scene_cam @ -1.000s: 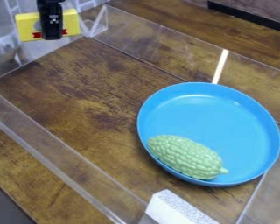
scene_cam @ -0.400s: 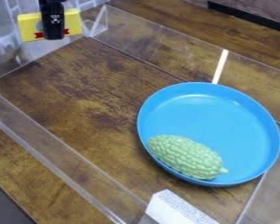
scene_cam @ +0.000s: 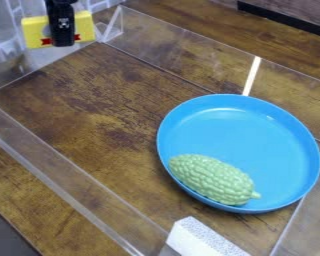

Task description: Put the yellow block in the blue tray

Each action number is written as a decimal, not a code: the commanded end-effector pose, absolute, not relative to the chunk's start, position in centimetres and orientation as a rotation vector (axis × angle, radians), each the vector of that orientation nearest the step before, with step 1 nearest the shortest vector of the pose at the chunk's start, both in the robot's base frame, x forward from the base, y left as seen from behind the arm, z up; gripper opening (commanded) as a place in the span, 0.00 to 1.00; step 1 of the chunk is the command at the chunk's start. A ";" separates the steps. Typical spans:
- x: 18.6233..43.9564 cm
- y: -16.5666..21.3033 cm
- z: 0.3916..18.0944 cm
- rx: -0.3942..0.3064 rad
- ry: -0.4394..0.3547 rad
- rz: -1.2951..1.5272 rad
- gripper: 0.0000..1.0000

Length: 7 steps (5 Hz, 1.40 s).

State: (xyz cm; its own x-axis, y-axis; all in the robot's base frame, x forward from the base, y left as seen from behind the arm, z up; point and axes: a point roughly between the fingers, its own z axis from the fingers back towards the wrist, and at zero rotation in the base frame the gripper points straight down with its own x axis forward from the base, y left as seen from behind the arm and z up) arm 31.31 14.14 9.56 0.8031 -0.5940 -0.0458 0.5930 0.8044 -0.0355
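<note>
The yellow block (scene_cam: 39,31) is at the far top left, a small yellow brick with a red mark on its face. My black gripper (scene_cam: 63,28) comes down from above and is shut on it, covering the block's middle. The block appears to hang above the back left corner of the wooden table, far from the blue tray (scene_cam: 256,125). The tray is a large round blue plate at the right, lying flat on the wood.
A green bumpy gourd (scene_cam: 214,179) lies inside the tray near its front rim. Clear plastic walls (scene_cam: 69,185) fence the wooden surface on the left, back and front. A white block (scene_cam: 203,241) sits at the bottom edge.
</note>
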 end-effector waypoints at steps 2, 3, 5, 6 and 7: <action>32.1 13.6 11.3 0.007 0.013 -0.643 0.00; 32.2 13.1 11.3 0.000 0.013 -0.646 0.00; 32.4 10.6 12.0 -0.016 0.008 -0.657 0.00; 32.6 6.7 12.8 -0.025 -0.002 -0.686 0.00; 32.4 3.3 14.0 -0.031 -0.005 -0.687 0.00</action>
State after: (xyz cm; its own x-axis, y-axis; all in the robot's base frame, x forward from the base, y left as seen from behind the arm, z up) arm 32.18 3.42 11.60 0.7737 -0.6325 -0.0356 0.6285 0.7735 -0.0825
